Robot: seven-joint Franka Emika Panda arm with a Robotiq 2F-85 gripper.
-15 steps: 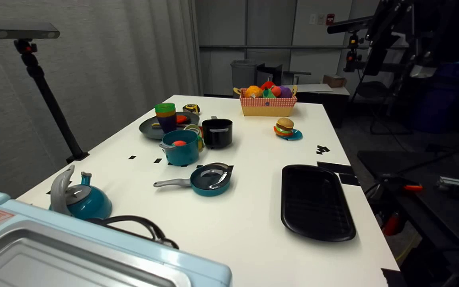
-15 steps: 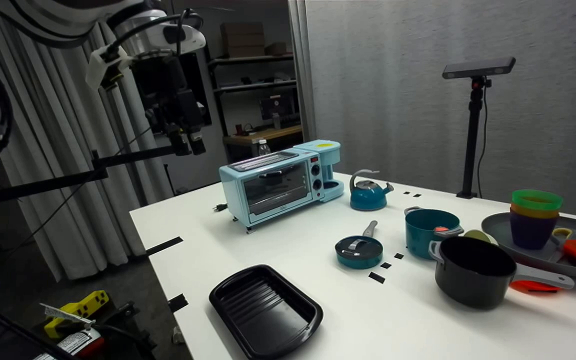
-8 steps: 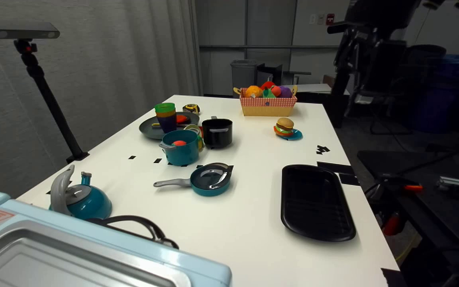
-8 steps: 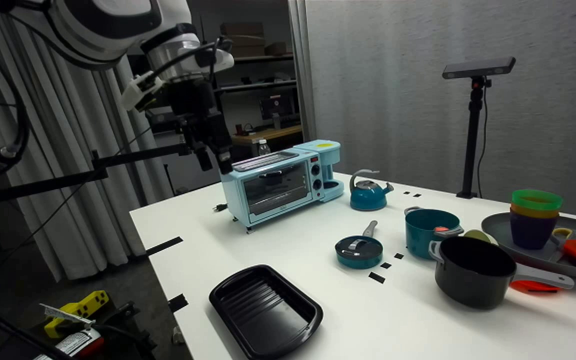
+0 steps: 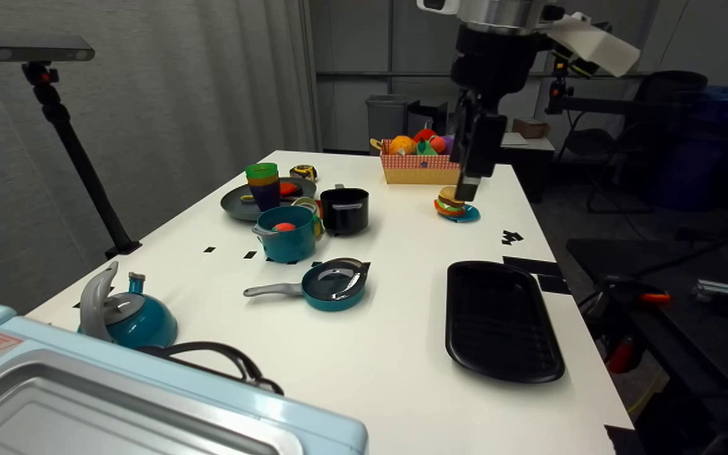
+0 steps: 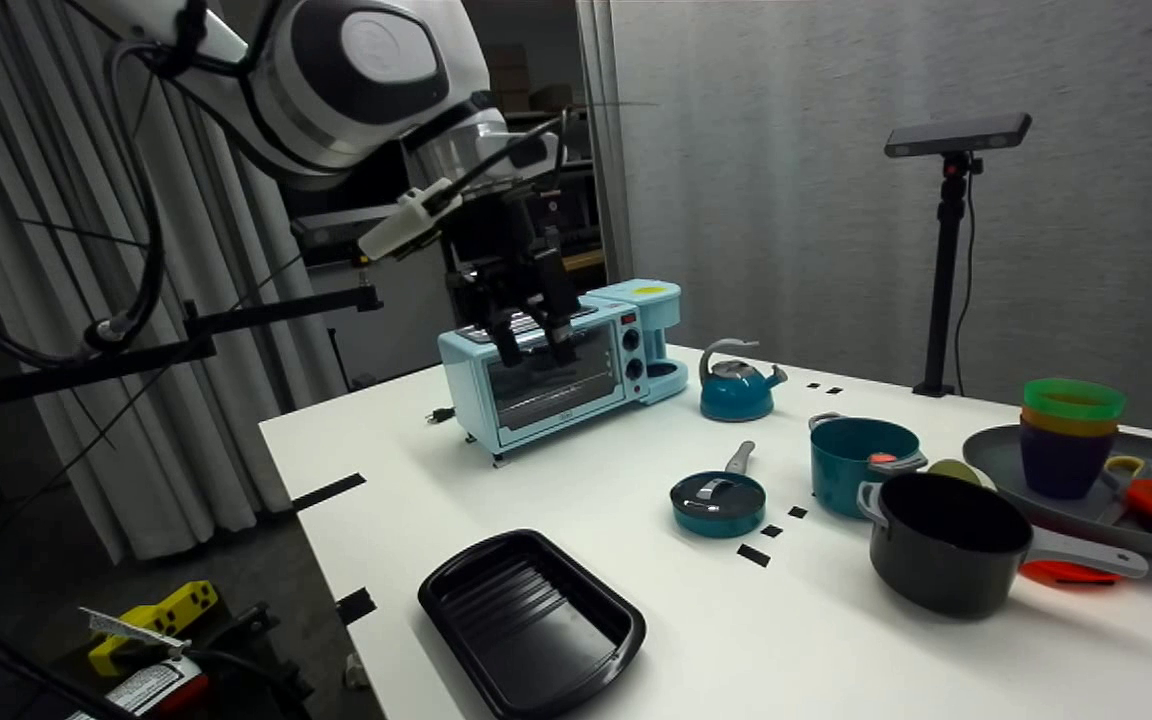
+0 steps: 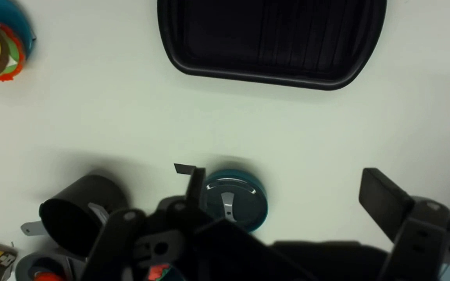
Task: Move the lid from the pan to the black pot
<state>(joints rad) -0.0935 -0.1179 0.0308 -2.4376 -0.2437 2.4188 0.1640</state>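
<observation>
The dark lid (image 5: 331,282) with a grey handle strip lies on the small teal pan (image 5: 333,304), in both exterior views. In the wrist view the lid (image 7: 244,203) is partly hidden by a finger and sits beyond the left fingertip. The pan's grey handle (image 6: 740,458) points toward the kettle. The black pot (image 6: 946,565) stands upright without a cover; it also shows in the wrist view (image 7: 96,191). My gripper (image 7: 283,183) is open and empty, high above the table. In an exterior view the gripper (image 6: 536,348) appears in front of the toaster oven.
A black rectangular tray (image 6: 536,630) lies near the table edge. A teal pot (image 5: 288,245) stands between pan and black pot. A blue toaster oven (image 6: 556,380), teal kettle (image 6: 736,398), cup stack (image 6: 1066,460), toy burger (image 5: 451,201) and fruit basket (image 5: 424,172) stand around.
The arm has swung in over the table and come lower, moving rightward in an exterior view toward the pan. The lid, pan and pots have not moved.
</observation>
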